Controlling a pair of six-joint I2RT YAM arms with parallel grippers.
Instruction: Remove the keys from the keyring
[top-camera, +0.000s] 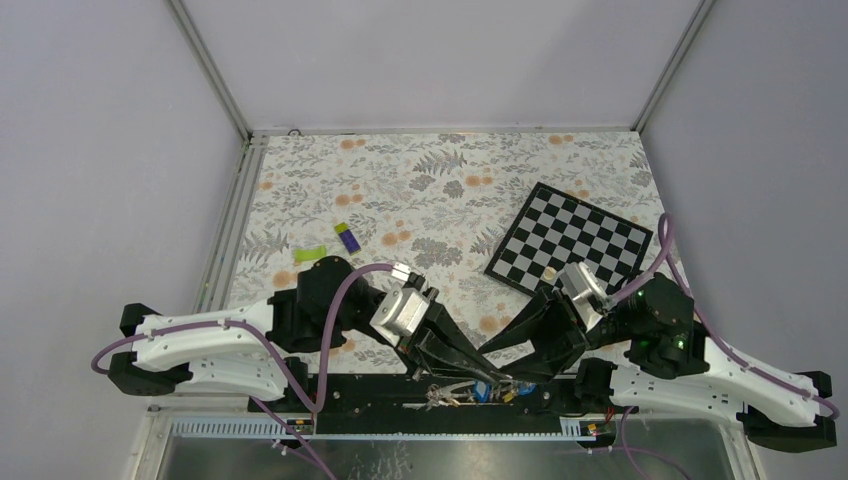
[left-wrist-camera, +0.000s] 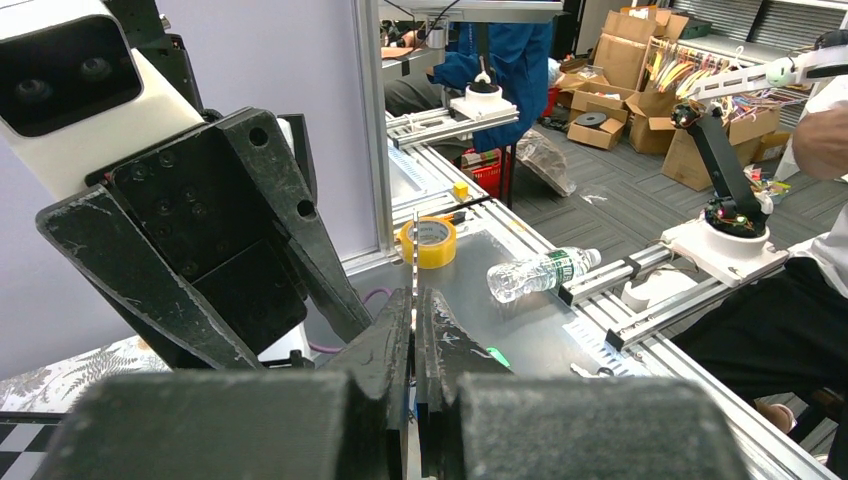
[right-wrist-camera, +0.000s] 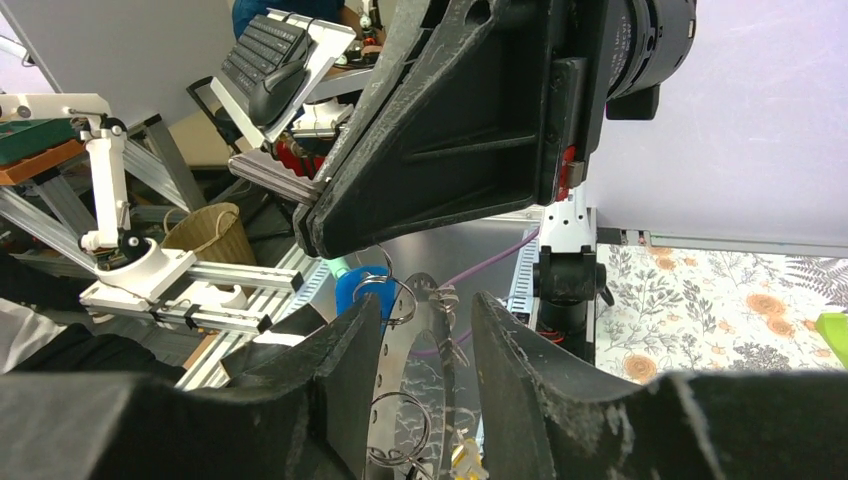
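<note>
**Left gripper** (left-wrist-camera: 413, 335): the fingers are pressed together, pinching the keyring (left-wrist-camera: 414, 255) by its rim. In the left wrist view the ring is seen edge-on, as a thin upright line rising from between the fingertips. The held assembly sits at the near edge of the table, over the black base rail (top-camera: 350, 395) and between the two arm bases.

**Keys** (top-camera: 455, 392): these are bunched just below the meeting grippers in the top view. They hang from the keyring on small split rings (right-wrist-camera: 398, 425). In the right wrist view a blue key head (right-wrist-camera: 357, 288) lies beside the finger on the left of that view. A yellow piece (right-wrist-camera: 466, 462) shows lower down.

**Right gripper** (right-wrist-camera: 425, 345): the fingers are spread, one on each side of the ring's flat band. The view is crowded, so contact with either pad cannot be confirmed; there appears to be a slim gap on the right.

**Governing relation:** the band runs lengthwise through the right gripper's gap, parallel to the inner faces of its fingers. The keys hang at and below its tips. The right arm is the free one and the nearer to the keys. It will likely have to work a split ring off while the left gripper holds the keyring steady.
</note>
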